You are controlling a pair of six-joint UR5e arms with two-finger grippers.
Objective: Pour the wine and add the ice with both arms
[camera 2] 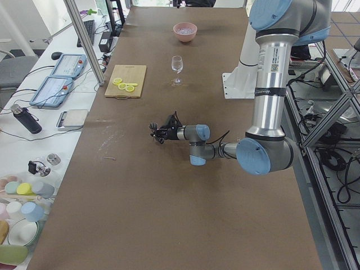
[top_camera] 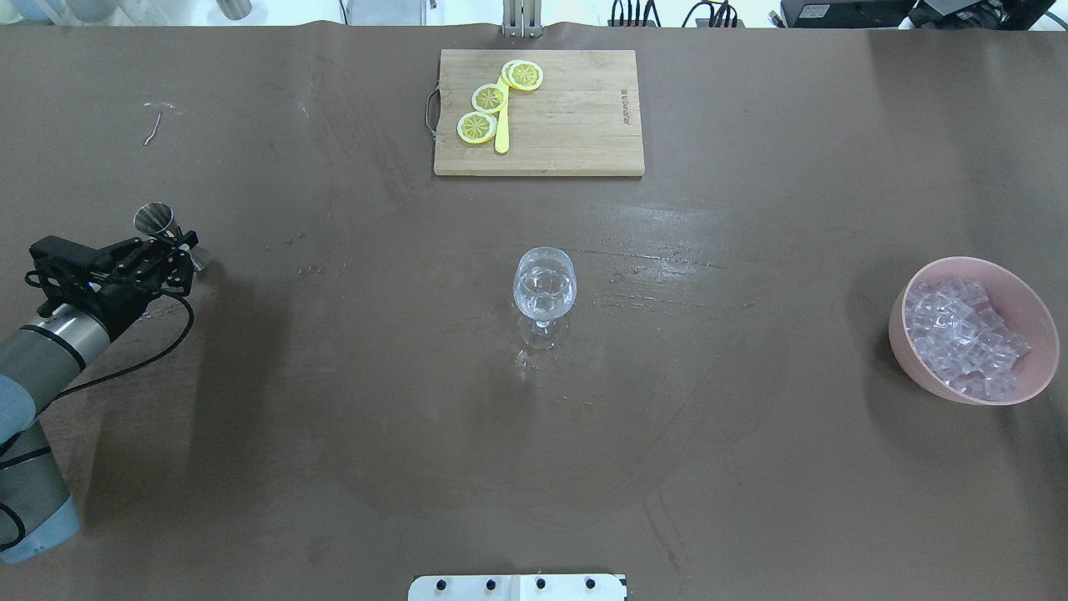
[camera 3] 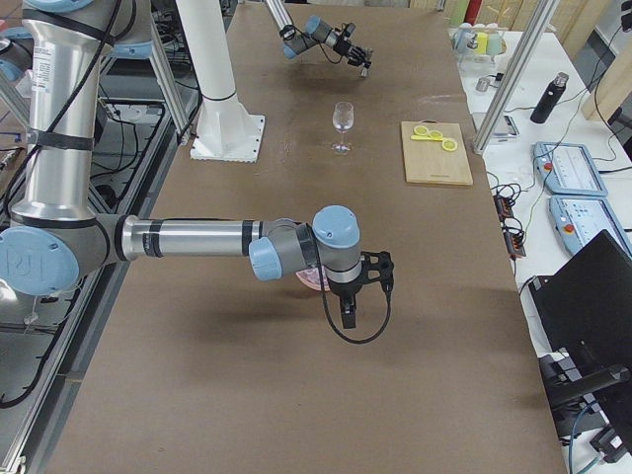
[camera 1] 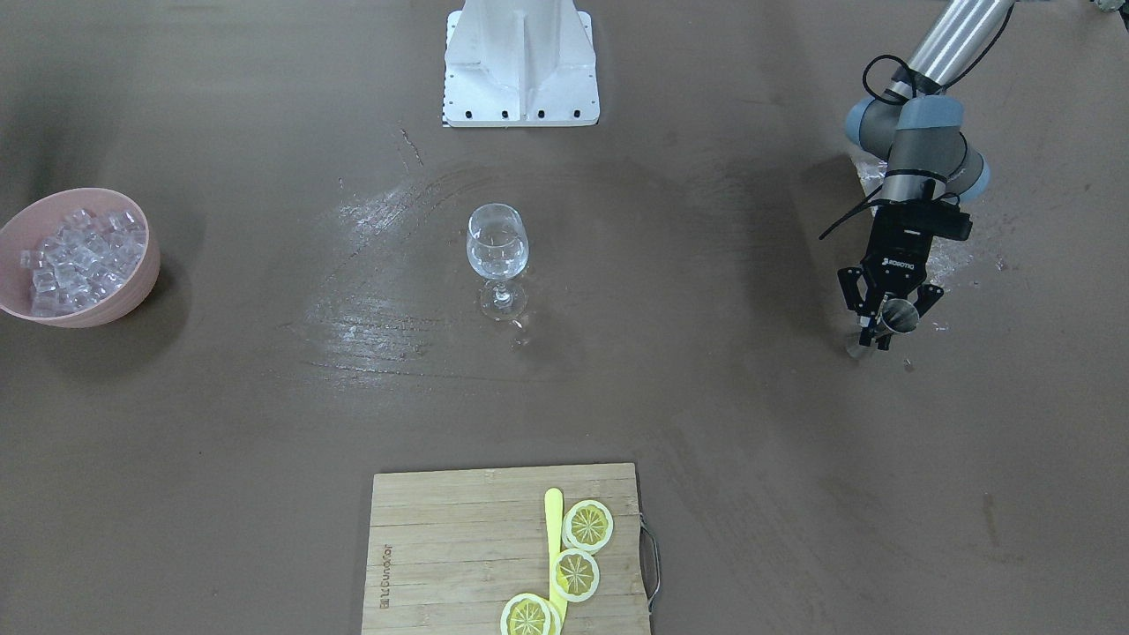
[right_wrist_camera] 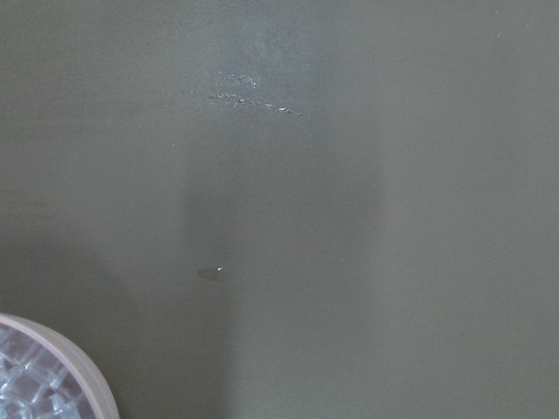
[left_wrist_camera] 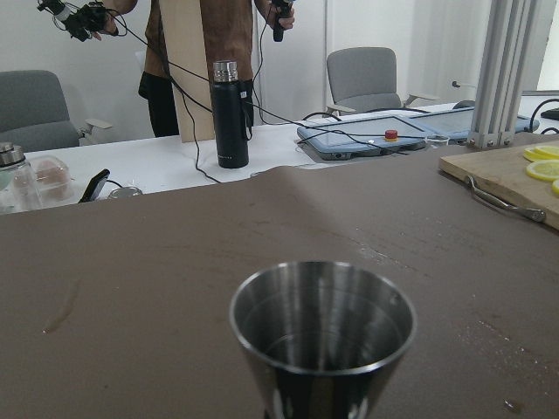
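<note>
Wine glass (camera 1: pixel 498 256) upright at mid-frame on the brown bench (camera 1: pixel 265 441), clear liquid in its bowl. Ice (camera 1: pixel 78 256) heaped in a pink bowl (camera 1: pixel 145 273) at the left edge of the front-facing view, well apart from the glass. Left arm (camera 1: pixel 957 40) entering from the upper right of that view. Left end effector (camera 1: pixel 889 322) low over the bench, fingers pinched on a steel jigger (camera 1: pixel 900 310). In the left wrist view, jigger mouth-up at the lower centre.

Right end effector (camera 3: pixel 347 314) seen only in the right side view, pointing down, pink bowl largely hidden behind that arm's wrist. Cannot tell whether its fingers are spread or pressed together. Curve of the bowl's rim with ice at the lower left of the right wrist view.

Wooden cutting board (camera 1: pixel 441 547) at the bottom centre of the front-facing view, lemon slices (camera 1: pixel 576 573) and a yellow stick (camera 1: pixel 553 520) lying on it. White robot base (camera 1: pixel 520 62) at the top centre.
</note>
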